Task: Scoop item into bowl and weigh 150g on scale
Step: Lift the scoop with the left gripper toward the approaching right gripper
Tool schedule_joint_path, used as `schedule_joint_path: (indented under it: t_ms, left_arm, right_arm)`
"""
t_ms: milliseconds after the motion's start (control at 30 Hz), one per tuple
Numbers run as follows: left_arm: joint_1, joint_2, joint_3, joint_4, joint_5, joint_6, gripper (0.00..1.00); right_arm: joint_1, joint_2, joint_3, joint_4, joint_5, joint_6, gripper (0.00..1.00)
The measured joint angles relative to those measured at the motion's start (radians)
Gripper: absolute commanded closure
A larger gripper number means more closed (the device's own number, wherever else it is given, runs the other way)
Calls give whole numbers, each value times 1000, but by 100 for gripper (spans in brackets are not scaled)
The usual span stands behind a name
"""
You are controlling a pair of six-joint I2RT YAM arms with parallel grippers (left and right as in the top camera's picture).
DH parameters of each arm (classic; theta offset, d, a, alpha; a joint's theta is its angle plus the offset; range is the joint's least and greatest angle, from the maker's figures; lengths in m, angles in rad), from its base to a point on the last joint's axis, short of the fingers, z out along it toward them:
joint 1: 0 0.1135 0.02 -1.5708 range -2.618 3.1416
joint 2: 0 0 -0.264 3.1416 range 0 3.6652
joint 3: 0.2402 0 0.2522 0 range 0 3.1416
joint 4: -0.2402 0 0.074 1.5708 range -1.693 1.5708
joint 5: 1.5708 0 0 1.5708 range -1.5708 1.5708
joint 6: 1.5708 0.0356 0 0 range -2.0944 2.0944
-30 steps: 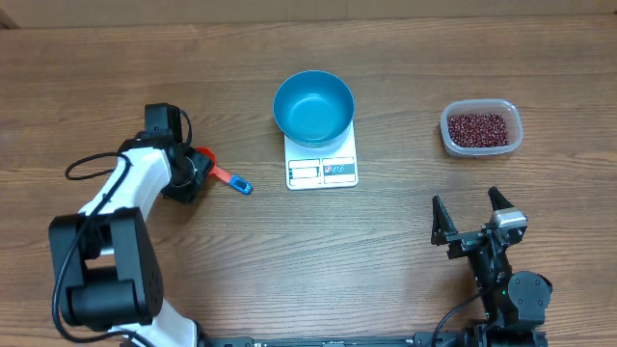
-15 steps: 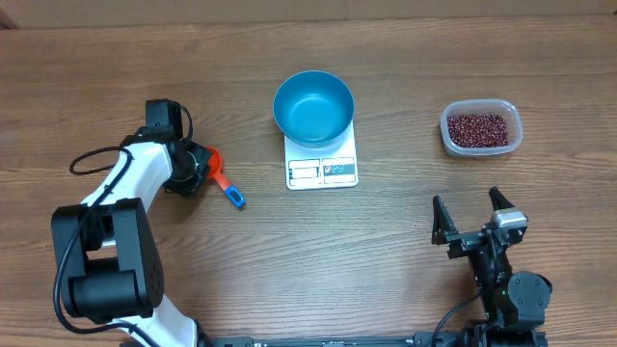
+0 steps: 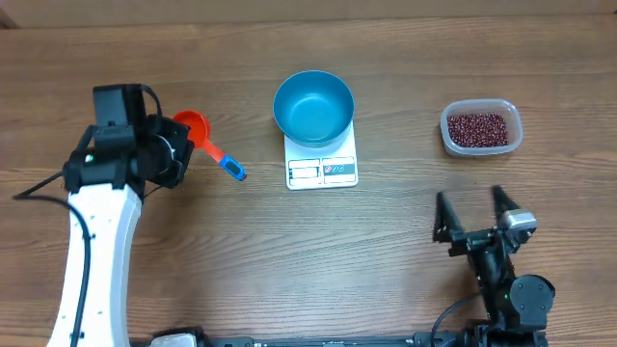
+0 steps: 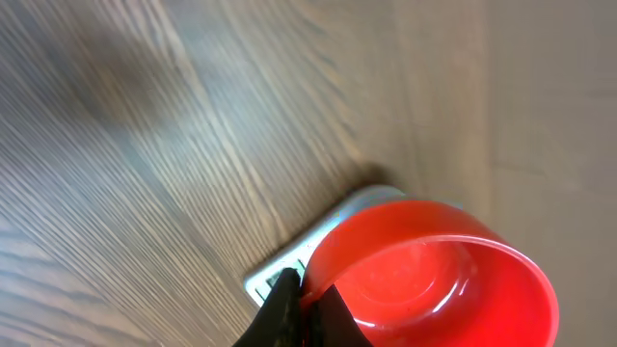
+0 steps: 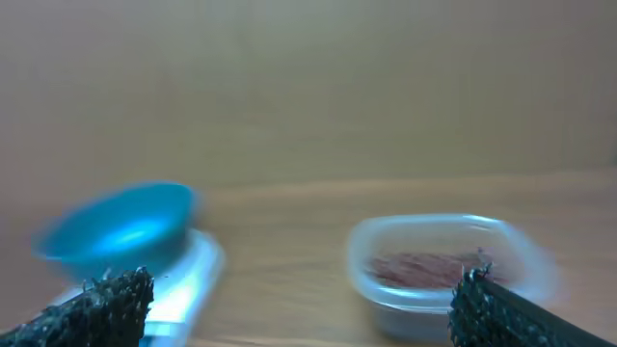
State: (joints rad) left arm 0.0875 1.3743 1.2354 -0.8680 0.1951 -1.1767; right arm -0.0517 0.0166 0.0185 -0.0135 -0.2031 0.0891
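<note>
My left gripper [image 3: 181,143] is shut on the rim of a small red-orange measuring cup [image 3: 194,126], whose handle ends in a blue tip [image 3: 234,172]. In the left wrist view the black fingertips [image 4: 289,306] pinch the cup's wall [image 4: 434,280], and the cup is empty. The blue bowl [image 3: 313,106] stands on the white scale [image 3: 323,166] at the table's middle, to the right of the cup. The item, dark red beans [image 3: 477,127], fills a clear tub [image 3: 481,145] at the right. My right gripper [image 3: 474,214] is open in front of the tub, holding nothing.
The right wrist view is blurred but shows the bowl [image 5: 116,229] on the scale [image 5: 183,280] at left and the tub [image 5: 443,253] at right. Bare wooden tabletop [image 3: 318,251] lies between the arms.
My left gripper has closed on the measuring cup and carried it up and toward the back of the table. The right arm has barely moved.
</note>
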Motion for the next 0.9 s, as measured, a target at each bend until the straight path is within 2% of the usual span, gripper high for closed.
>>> schedule_joint_path:
  t_ms: [67,200,300,367,400,500,633,767,900]
  left_arm:
    - [0,-30,2,-24,19,-4,96]
    - [-1,-44,1,-161,38,-94,96]
    - [-10,-43,1,-198,42,-154,96]
    - [-31,-43,1,-195,43,-180,96]
    - [-46,-43,1,-188,45,-188,96]
    - [-94,-43,1,-171,44,-206,96]
    - [-176,-44,1,-167,25,-216,96]
    - [-247,-43,1,-163,-9,-223,96]
    - [-278,-43,1,-156,-31,-228,96]
  right_arm:
    - [0,0,0,16,-137,131,0]
    - [0,0,0,29,-441,518,0]
    - [0,0,0,44,-570,748,0]
    - [0,0,0,42,-587,839,13]
    - [0,0,0,41,-584,885,16]
    - [0,1,0,97,-555,925,26]
    - [0,1,1,170,-534,927,28]
    - [0,29,17,126,-541,926,29]
    - [0,134,107,12,-568,902,32]
